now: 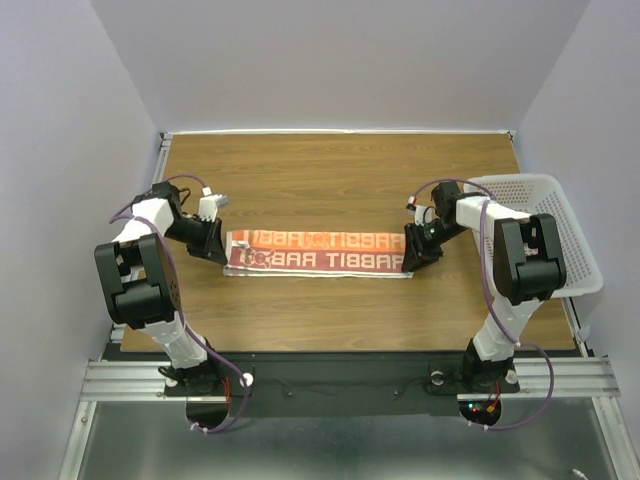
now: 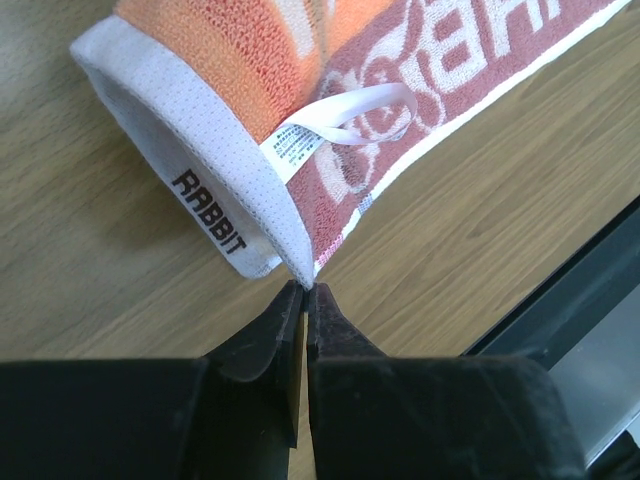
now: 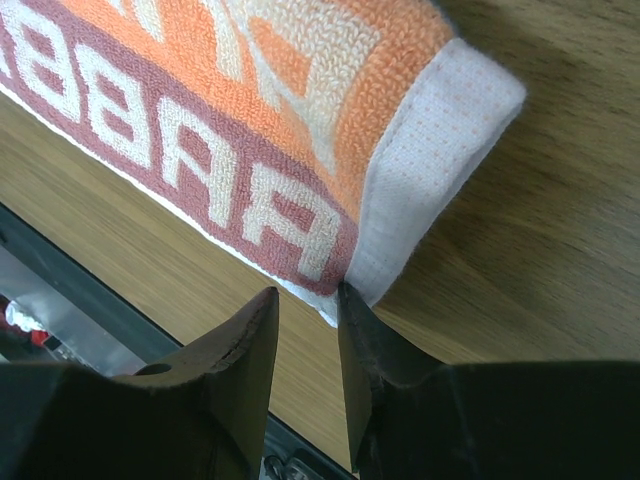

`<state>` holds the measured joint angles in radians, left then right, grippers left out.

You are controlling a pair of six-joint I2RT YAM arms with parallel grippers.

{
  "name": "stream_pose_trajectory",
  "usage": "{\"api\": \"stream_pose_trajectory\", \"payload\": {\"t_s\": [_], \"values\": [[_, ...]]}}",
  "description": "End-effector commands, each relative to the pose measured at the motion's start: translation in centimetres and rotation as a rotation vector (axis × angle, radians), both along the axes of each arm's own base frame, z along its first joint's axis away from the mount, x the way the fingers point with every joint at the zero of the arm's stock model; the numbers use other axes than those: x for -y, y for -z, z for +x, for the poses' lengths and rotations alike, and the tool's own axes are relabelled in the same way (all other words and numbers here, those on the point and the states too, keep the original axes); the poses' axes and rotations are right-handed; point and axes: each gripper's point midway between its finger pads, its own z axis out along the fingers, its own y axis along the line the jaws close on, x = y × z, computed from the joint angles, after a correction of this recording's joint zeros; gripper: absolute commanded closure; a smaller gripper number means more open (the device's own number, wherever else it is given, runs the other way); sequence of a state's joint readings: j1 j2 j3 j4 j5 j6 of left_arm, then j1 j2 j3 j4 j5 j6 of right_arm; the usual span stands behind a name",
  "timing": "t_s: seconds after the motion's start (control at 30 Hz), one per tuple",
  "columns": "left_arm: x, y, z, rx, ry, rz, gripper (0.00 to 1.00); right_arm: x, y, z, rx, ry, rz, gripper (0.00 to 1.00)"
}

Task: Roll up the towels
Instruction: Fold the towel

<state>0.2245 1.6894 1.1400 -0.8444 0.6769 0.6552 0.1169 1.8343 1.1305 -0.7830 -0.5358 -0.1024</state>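
One towel (image 1: 320, 252), orange and red-brown with pale "RABBIT" lettering and white hems, lies folded into a long strip across the middle of the table. My left gripper (image 1: 221, 250) is at its left end. In the left wrist view the gripper (image 2: 303, 289) is shut on the near corner of the towel's (image 2: 230, 60) white hem. My right gripper (image 1: 411, 255) is at the right end. In the right wrist view the gripper (image 3: 305, 297) stands narrowly open with the corner of the towel (image 3: 220, 110) between the fingertips. A second towel is not in view.
A white perforated plastic basket (image 1: 572, 215) stands at the table's right edge, just behind the right arm. A white hanging loop and care label (image 2: 350, 108) lie on the towel's left end. The table's near edge is a black rail (image 1: 340, 365).
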Motion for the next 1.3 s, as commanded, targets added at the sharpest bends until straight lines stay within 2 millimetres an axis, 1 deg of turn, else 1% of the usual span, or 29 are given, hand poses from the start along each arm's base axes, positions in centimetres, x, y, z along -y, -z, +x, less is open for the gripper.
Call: {"api": "stream_pose_trajectory", "payload": {"t_s": [0.0,0.23,0.37,0.57,0.73,0.83,0.97,1.03,1.1,1.2,1.23,1.27], "values": [[-0.7,-1.7,-0.5,0.025,0.015,0.002,1.00,1.2,1.3,0.3,0.004,0.014,-0.063,0.64],[-1.9,-1.0,0.0,0.016,-0.012,0.004,1.00,1.2,1.5,0.2,-0.004,0.014,-0.065,0.64],[-1.8,0.1,-0.3,-0.007,-0.007,-0.003,1.00,1.2,1.6,0.2,-0.007,0.013,-0.066,0.64],[-2.0,2.1,-1.5,-0.052,0.003,0.016,1.00,1.2,1.6,0.2,-0.006,0.013,-0.070,0.64],[-2.8,3.2,-1.1,-0.054,-0.033,0.062,1.00,1.3,1.6,0.1,-0.007,0.013,-0.067,0.64],[-2.8,3.7,-0.9,-0.063,-0.039,0.065,1.00,1.2,1.5,0.1,-0.005,0.010,-0.064,0.64],[-2.4,4.6,-1.2,-0.086,-0.034,0.077,1.00,1.0,1.5,0.1,-0.008,0.009,-0.055,0.64],[-2.6,4.7,-1.1,-0.084,-0.034,0.085,1.00,1.1,1.4,0.1,-0.006,0.009,-0.054,0.64],[-2.5,4.7,-1.1,-0.089,-0.034,0.094,0.97,0.9,1.3,0.1,-0.004,0.004,-0.046,0.64],[-2.5,4.5,-0.9,-0.078,-0.029,0.098,0.82,0.8,1.1,0.0,0.002,0.001,-0.036,0.64],[-2.4,4.1,-0.8,-0.074,-0.028,0.095,0.74,0.7,1.0,0.0,0.002,-0.002,-0.036,0.64],[-2.4,3.7,-0.8,-0.065,-0.026,0.095,0.71,0.8,0.9,0.0,0.007,-0.004,-0.035,0.64]]}}
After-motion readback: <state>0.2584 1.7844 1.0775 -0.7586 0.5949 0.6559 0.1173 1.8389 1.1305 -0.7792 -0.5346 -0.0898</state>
